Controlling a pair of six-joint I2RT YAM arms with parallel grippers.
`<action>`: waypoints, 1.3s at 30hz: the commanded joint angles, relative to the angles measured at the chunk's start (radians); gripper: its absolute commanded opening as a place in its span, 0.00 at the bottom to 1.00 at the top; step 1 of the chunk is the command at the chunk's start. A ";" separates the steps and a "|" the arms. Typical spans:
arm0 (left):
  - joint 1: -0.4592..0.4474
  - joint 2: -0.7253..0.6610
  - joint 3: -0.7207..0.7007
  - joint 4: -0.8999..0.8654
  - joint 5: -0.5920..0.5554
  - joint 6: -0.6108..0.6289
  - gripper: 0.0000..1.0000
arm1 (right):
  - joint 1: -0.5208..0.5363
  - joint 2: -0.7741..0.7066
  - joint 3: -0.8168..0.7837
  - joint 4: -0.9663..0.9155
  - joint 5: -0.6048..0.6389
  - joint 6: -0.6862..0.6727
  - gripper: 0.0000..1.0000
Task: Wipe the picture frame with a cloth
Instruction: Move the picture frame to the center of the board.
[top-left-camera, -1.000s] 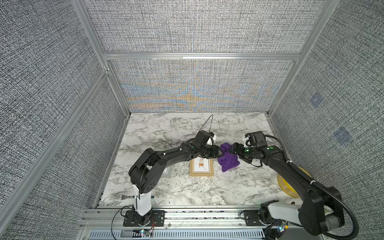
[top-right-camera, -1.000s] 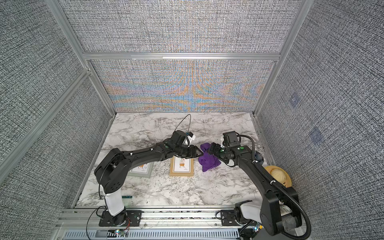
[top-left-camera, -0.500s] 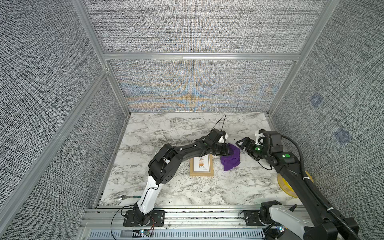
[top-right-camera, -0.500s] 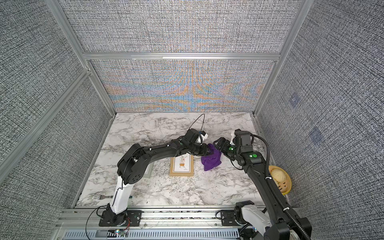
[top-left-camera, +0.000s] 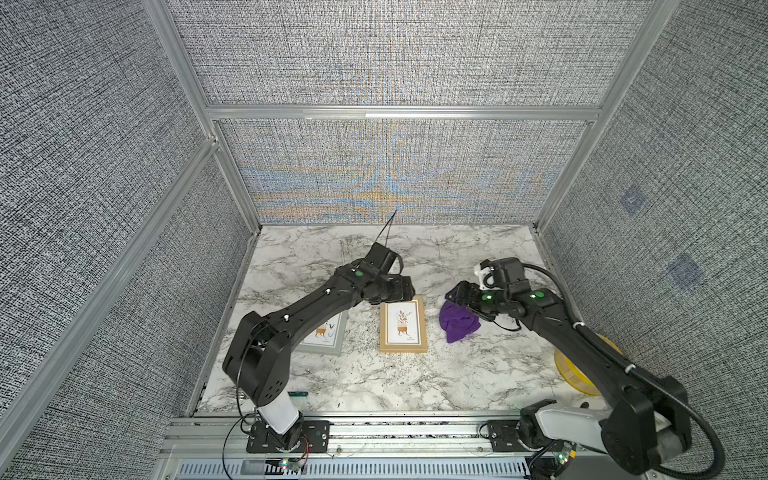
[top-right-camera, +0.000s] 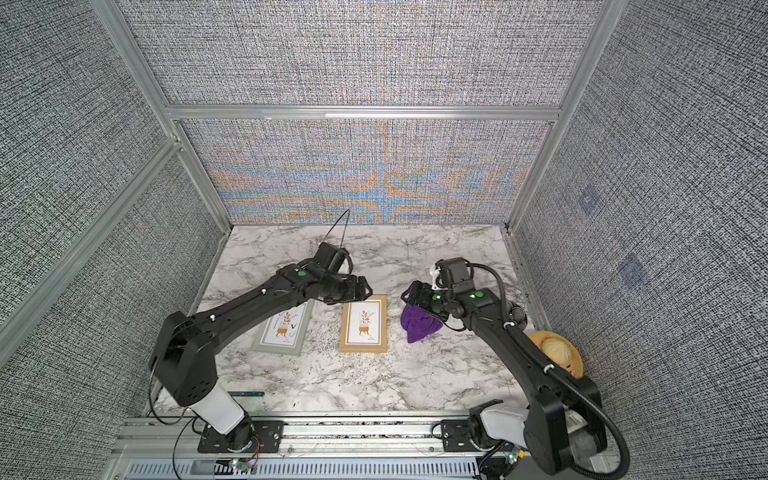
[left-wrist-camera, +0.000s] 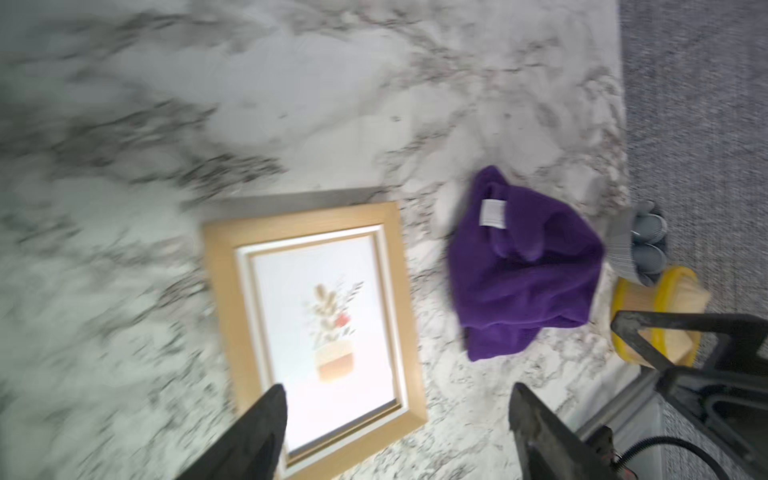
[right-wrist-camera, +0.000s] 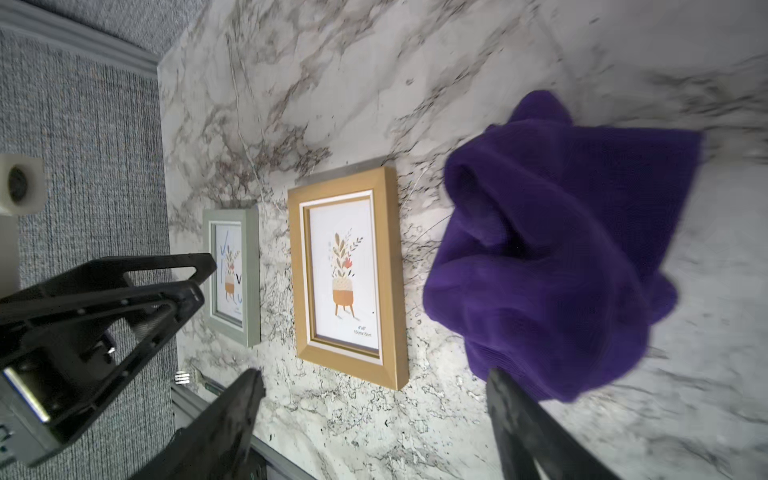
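**Purple cloth lies loose beside the wooden frame**

The cloth (top-left-camera: 457, 326) is deep purple and fuzzy, bunched into a rumpled heap. In both top views it sits just right of centre on the table. The left wrist view shows a small white tag on it (left-wrist-camera: 492, 212). It lies just beside the wooden picture frame (top-left-camera: 403, 326) without touching it. That frame lies flat, and its print shows a potted plant.

The right gripper (top-left-camera: 457, 296) hangs over the upper edge of the cloth. Its jaws are spread wide with nothing between them, though one finger (right-wrist-camera: 519, 415) overlaps the heap's edge in the wrist view. The left gripper (top-left-camera: 405, 289) hovers over the top of the wooden frame, also wide apart and empty.

A grey picture frame (top-left-camera: 328, 332) lies left of the wooden one, half hidden under the left arm. A yellow-rimmed round thing (top-left-camera: 575, 378) sits at the right edge, partly behind the right arm. A fork (right-wrist-camera: 187, 376) lies near the front rail.

The table (top-left-camera: 374, 386) is white marble with grey veins. Grey woven wall panels (top-left-camera: 374, 62) in aluminium posts close it in.
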 joint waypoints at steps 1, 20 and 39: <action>0.031 -0.064 -0.080 -0.124 -0.104 -0.064 0.86 | 0.081 0.095 0.036 0.049 -0.017 -0.001 0.85; 0.087 0.099 -0.254 0.170 0.131 -0.181 0.65 | 0.203 0.481 0.178 0.059 0.071 0.001 0.78; 0.087 0.178 -0.165 0.232 0.231 -0.156 0.51 | 0.196 0.578 0.244 0.121 -0.042 -0.004 0.61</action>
